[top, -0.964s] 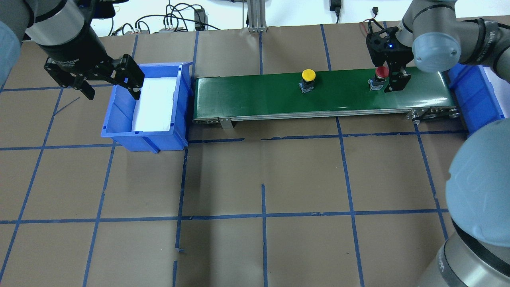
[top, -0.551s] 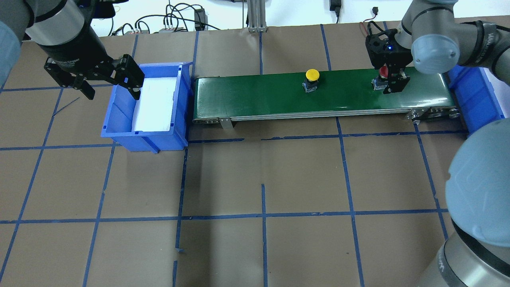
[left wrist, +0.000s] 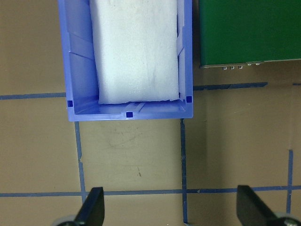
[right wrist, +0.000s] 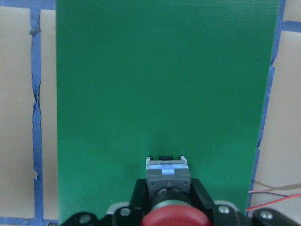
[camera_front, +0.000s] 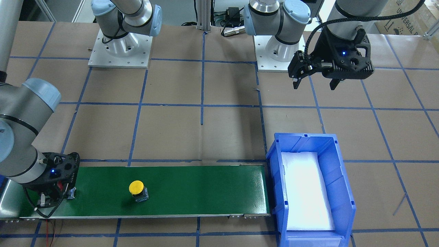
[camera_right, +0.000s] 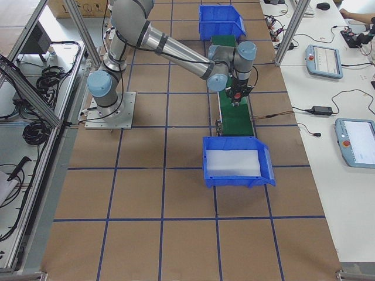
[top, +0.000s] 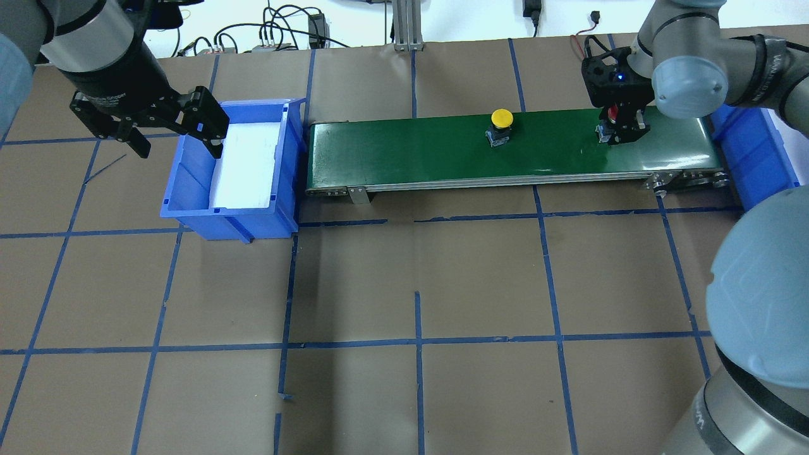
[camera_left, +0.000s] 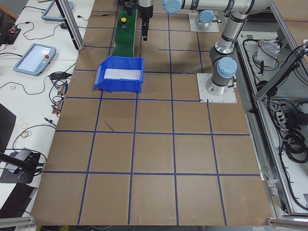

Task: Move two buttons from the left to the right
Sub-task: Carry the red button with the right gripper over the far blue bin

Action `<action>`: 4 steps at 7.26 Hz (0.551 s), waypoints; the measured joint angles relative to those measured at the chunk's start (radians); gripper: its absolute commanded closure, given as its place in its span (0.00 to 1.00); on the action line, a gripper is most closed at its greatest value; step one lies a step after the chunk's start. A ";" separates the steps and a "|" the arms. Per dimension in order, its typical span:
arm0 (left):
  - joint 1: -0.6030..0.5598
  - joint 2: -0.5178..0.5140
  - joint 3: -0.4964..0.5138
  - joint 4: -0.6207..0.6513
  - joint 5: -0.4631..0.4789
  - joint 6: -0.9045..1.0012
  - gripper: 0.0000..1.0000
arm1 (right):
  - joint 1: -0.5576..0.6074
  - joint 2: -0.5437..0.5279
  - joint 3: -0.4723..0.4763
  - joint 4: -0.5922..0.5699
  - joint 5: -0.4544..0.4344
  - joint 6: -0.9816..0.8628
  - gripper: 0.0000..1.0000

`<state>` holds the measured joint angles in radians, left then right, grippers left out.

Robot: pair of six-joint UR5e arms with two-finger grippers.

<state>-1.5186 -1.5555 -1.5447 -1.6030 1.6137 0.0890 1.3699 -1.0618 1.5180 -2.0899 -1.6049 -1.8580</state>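
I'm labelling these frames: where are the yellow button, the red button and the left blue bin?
yellow button (top: 502, 117), overhead view, on its cap.
red button (right wrist: 171, 219), right wrist view, on its cap.
left blue bin (top: 193, 172), overhead view, on its inner side wall.

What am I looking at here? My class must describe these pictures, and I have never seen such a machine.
Two robot arms are bolted to a table. Two pictures look down from opposite sides, two from the table's ends, two from cameras on the wrists. A green conveyor belt lies between a blue bin and a second blue bin. A yellow button stands on the belt. The right hand is closed on a red button near the belt's end. The left hand hangs open, empty, near the first bin.
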 measured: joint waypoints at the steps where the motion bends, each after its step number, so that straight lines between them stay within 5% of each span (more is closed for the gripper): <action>1: 0.000 0.000 0.000 0.000 0.000 0.000 0.00 | 0.000 -0.005 -0.006 0.000 -0.009 0.004 0.87; 4: 0.000 0.000 0.002 0.000 0.001 0.000 0.00 | -0.049 -0.068 -0.080 0.033 -0.066 0.007 0.90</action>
<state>-1.5186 -1.5554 -1.5428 -1.6030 1.6147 0.0890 1.3211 -1.1298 1.4381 -2.0568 -1.6705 -1.8508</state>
